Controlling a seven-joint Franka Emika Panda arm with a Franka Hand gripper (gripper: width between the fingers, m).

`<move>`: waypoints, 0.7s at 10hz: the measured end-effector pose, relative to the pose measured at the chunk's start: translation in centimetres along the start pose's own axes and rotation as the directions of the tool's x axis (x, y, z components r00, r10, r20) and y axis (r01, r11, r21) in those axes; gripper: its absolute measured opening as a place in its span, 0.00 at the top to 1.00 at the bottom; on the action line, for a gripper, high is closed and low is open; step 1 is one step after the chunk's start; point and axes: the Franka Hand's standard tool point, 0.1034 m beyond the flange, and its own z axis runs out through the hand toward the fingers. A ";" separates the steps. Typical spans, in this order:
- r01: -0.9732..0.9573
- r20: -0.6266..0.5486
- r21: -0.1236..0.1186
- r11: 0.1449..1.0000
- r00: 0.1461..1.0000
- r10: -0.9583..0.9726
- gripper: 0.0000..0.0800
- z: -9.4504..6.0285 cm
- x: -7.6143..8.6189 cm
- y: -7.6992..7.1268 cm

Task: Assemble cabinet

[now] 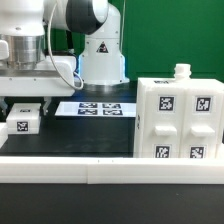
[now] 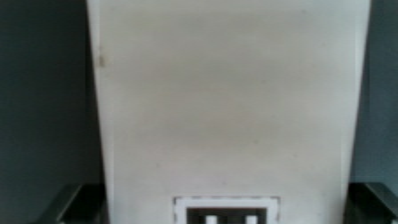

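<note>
The cabinet box, white with black-and-white tags and a small knob on top, stands at the exterior view's right. A white block with a tag lies on the dark table at the exterior view's left. My gripper hangs directly over it, fingers reaching down around it. In the wrist view the block fills the middle, its tag close to my gripper. The dark fingers stand wide apart, one outside each long edge. Whether they touch the panel does not show.
The marker board lies flat in front of the white robot base. A long white rail runs along the table's front edge, in front of the cabinet box.
</note>
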 end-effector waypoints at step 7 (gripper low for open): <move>-0.198 -0.023 0.042 0.979 0.980 0.199 0.30 -13.4 6.6 -10.9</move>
